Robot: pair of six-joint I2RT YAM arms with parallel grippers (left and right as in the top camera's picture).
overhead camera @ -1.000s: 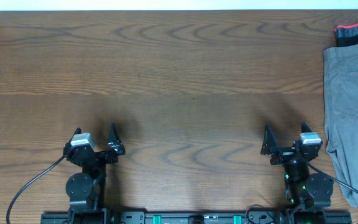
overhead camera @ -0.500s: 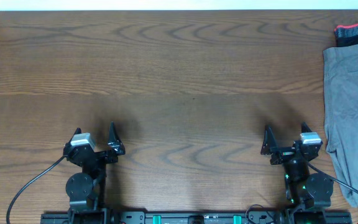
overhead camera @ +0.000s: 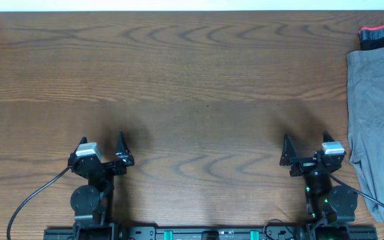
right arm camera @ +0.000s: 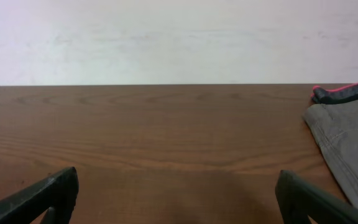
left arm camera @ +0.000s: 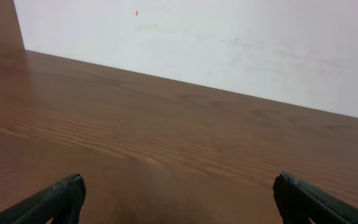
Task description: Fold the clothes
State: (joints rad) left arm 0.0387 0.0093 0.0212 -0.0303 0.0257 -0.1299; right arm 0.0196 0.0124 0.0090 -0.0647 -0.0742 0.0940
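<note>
Grey woven shorts (overhead camera: 379, 113) lie spread at the table's right edge, partly cut off by the frame; they also show at the right of the right wrist view (right arm camera: 350, 146). My left gripper (overhead camera: 101, 148) is open and empty near the front left of the table, far from the shorts. My right gripper (overhead camera: 308, 148) is open and empty near the front right, a little left of the shorts and not touching them. In both wrist views the fingertips (left arm camera: 67, 190) (right arm camera: 61, 186) stand wide apart over bare wood.
The shorts' dark waistband with red trim (overhead camera: 382, 35) lies at the far right corner and shows in the right wrist view (right arm camera: 347, 91). The brown wooden table (overhead camera: 192, 87) ends at a white wall (right arm camera: 179, 37) along the far edge.
</note>
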